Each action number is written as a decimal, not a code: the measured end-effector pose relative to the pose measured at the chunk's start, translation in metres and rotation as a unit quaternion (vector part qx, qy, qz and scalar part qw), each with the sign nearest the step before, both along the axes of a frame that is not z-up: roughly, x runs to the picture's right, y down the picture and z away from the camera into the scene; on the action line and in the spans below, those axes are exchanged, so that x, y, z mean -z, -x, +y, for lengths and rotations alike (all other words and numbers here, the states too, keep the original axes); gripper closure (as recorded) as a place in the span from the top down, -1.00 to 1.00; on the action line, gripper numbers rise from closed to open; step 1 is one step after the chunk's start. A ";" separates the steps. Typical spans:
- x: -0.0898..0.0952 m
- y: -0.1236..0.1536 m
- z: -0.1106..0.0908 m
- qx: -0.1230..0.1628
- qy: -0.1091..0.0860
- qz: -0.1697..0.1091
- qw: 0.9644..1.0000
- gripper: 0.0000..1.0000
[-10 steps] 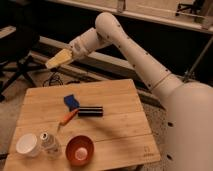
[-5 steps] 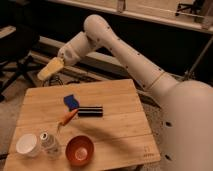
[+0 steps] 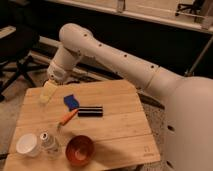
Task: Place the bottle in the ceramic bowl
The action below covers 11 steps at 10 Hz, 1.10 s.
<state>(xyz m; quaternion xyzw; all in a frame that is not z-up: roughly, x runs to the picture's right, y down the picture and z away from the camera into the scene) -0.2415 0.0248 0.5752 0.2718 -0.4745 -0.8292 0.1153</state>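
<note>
Bottle [image 3: 48, 142] stands upright at the front left of the table [image 3: 120, 127], tucked between the white cup [image 3: 28, 145] and the ceramic bowl [image 3: 80, 149]. Up at the table's far left edge hangs the gripper [image 3: 47, 93], well apart from it; jaws spread or pressed together, I cannot tell.

On the table [image 3: 120, 125], one each: bottle [image 3: 48, 142], ceramic bowl [image 3: 80, 149], white cup [image 3: 28, 144], black cylinder [image 3: 90, 110], blue piece [image 3: 71, 101], orange tool [image 3: 68, 117]. One gripper [image 3: 46, 93], over the table's far-left corner.
</note>
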 end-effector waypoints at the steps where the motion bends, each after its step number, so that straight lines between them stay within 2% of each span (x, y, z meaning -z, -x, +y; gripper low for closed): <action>1: 0.009 0.004 0.016 0.007 0.010 0.006 1.000 0.60; 2: 0.025 0.013 0.033 0.009 0.027 0.009 1.000 0.60; 4: 0.042 0.024 0.053 0.013 0.048 0.007 0.999 0.60; 6: 0.050 0.037 0.080 0.031 0.058 0.007 0.998 0.60; 9: 0.029 0.041 0.110 0.056 0.044 0.039 0.997 0.60; 11: 0.015 0.043 0.115 0.062 0.027 0.061 0.996 0.60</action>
